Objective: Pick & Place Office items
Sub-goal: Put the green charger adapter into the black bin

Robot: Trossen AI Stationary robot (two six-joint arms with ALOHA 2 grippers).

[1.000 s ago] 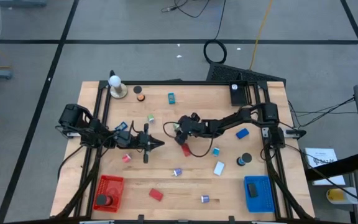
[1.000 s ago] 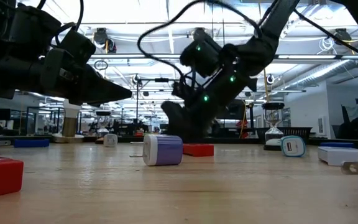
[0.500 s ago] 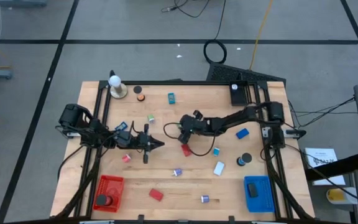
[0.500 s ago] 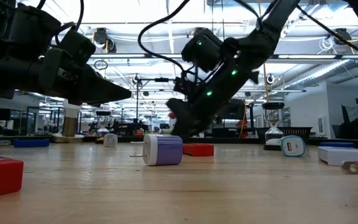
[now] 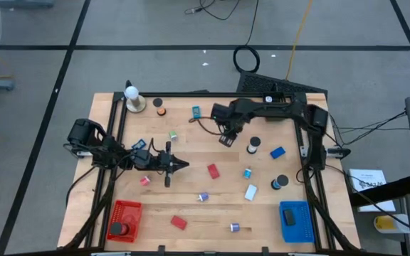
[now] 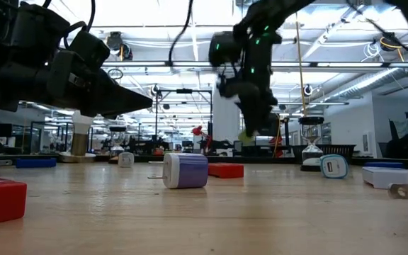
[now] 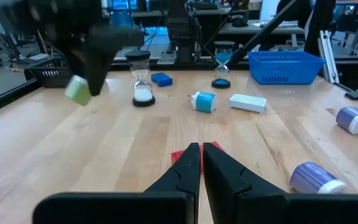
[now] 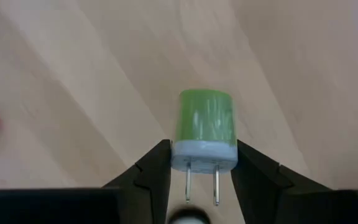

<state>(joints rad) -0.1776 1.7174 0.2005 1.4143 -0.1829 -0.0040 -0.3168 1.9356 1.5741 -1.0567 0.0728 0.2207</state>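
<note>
My right gripper (image 5: pixel 226 138) hangs over the table's far middle, pointing down, shut on a green plug (image 8: pixel 205 127) with a white pronged end. The low view shows the plug as a green bit (image 6: pixel 245 136) under the fingers, and it appears as a green block (image 7: pixel 78 89) in the left wrist view. My left gripper (image 5: pixel 184 165) is shut with nothing in it and hovers level over the table's left middle. A red block (image 5: pixel 213 170) lies flat on the wood in front of it. My right gripper pinches the green plug between its two fingers (image 8: pixel 154 167) at the white pronged end (image 8: pixel 204 154), one finger on each side. The fingers come from above and point down. The plug hangs clear of the table, green body downward and prongs toward the wrist.
A purple plug (image 5: pixel 203 196), white block (image 5: pixel 250 191), teal plug (image 5: pixel 247 173), hourglass (image 5: pixel 253 146), blue block (image 5: pixel 277 152) and second hourglass (image 5: pixel 280 183) lie right of centre. The red basket (image 5: pixel 124 219) and blue basket (image 5: pixel 295 220) stand at the near corners, and a white ball (image 5: pixel 132 92) stands at the far left.
My right gripper has risen from the table's middle and swung toward the far right, tipping from a slant to point straight down. It has carried the green plug up, clear of the wood. The red block stays where it lay.
</note>
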